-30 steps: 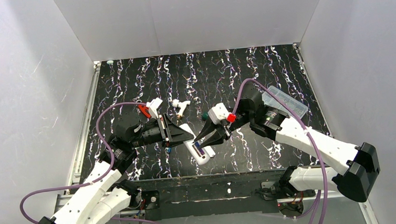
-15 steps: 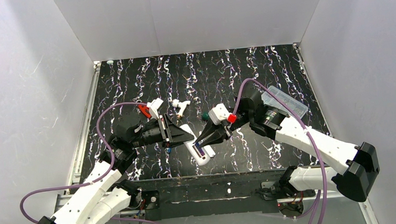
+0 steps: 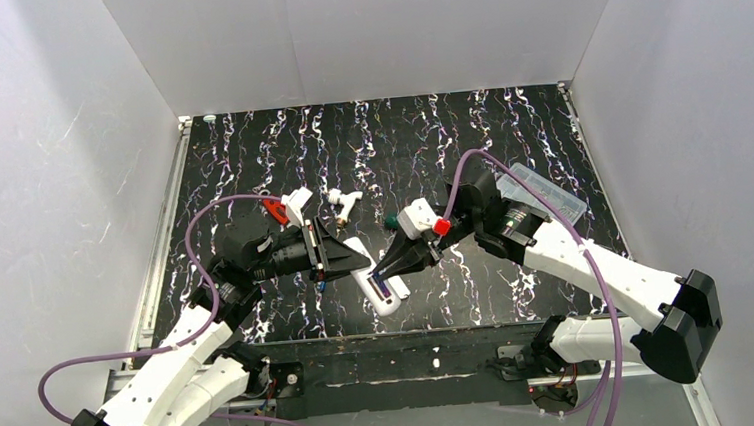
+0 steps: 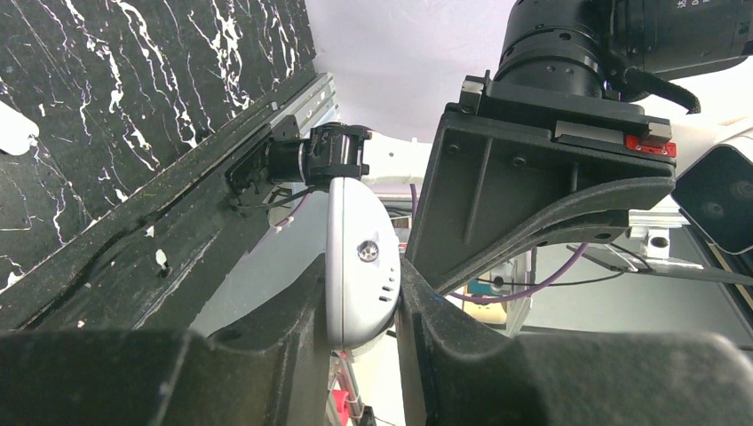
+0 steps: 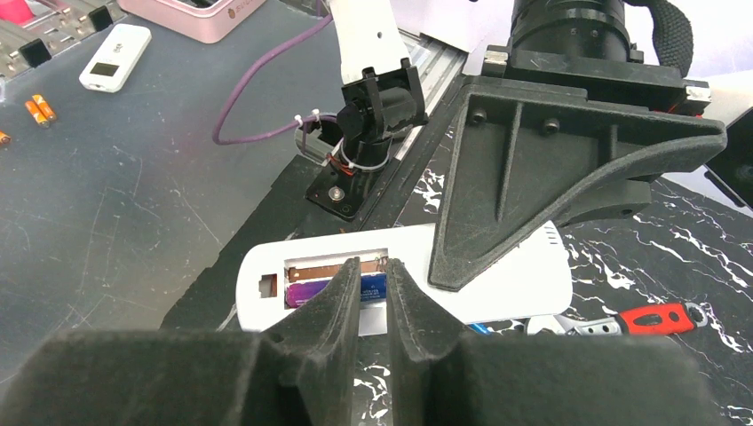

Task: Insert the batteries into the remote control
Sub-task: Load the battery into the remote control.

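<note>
The white remote control (image 3: 378, 283) is held recess-up in the air above the table, near its front edge. My left gripper (image 3: 354, 259) is shut on its far end, and the left wrist view shows that rounded end (image 4: 355, 222) squeezed between both fingers. A shiny purple-and-blue battery (image 5: 309, 292) sits in the open compartment, below a bare copper strip. My right gripper (image 5: 374, 266) points down into that compartment with its fingertips on the battery. Its jaws are open by only a narrow slit, with nothing between them. A small blue piece (image 5: 480, 327) peeks from under the remote's edge.
A white T-shaped pipe fitting (image 3: 344, 202) lies behind the left gripper. A green-capped tool (image 3: 390, 219) rests by the right wrist, and a clear plastic box (image 3: 549, 191) sits at the right. A red-handled tool (image 5: 661, 318) lies beyond the remote. The table's front edge (image 3: 392, 337) is close.
The right gripper's jaws have narrowed over the battery compartment. Neither arm nor the remote has visibly shifted.
</note>
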Controlling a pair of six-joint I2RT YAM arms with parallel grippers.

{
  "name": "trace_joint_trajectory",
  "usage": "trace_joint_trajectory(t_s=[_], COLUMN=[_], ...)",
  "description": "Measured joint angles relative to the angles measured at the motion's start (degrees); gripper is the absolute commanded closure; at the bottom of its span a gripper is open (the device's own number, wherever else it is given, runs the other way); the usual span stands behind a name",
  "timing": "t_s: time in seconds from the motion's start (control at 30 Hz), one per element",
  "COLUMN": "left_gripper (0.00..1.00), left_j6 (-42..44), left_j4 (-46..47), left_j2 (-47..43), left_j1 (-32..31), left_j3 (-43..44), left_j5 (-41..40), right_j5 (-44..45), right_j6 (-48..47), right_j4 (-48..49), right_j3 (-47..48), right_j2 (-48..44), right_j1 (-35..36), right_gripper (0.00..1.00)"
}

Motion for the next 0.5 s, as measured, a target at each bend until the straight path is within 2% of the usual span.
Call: trace_joint_trajectory(t_s=[0.5], left_gripper=[1.00], left_j6=[0.0], left_j4=[-0.9], left_j2=[0.0], left_j1=[-0.3], left_j3=[0.0], left_j5=[-0.8], right_j5=[0.0], right_j6=[-4.0], right_j4=[-3.0], right_j3=[0.2], right_j2=[0.0], right_j1=[0.0], right_gripper=[0.82])
